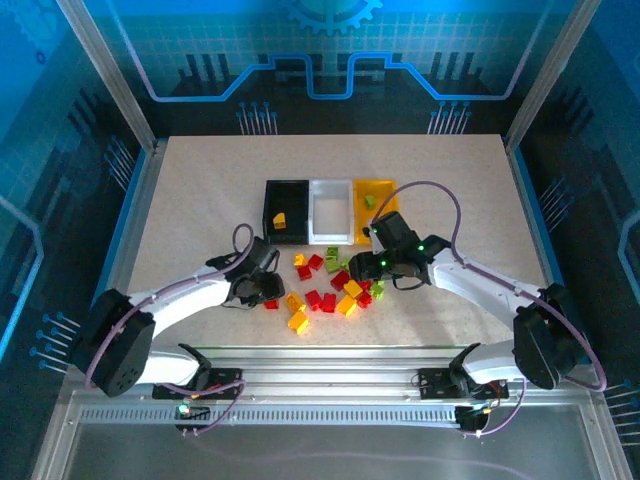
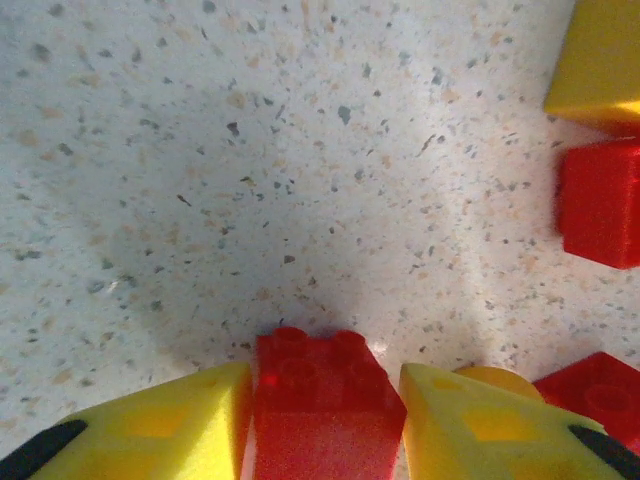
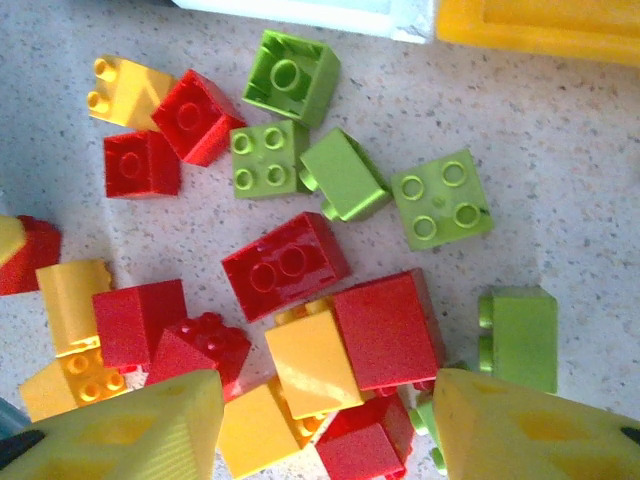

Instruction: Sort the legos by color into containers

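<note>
Left wrist view: my left hand (image 2: 325, 405) has its part-open fingers around a red brick (image 2: 312, 372) sitting on the desk (image 2: 300, 150) at the pile's (image 1: 335, 290) left edge; I'd check both pads (image 2: 170, 430) sit square, then close and lift straight up.

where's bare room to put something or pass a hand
Free: the speckled beige table left of the black plastic bin, the strip behind the bins, and right of the yellow plastic bin. Crowded: the pile of small plastic bricks in front of the bins.
</note>
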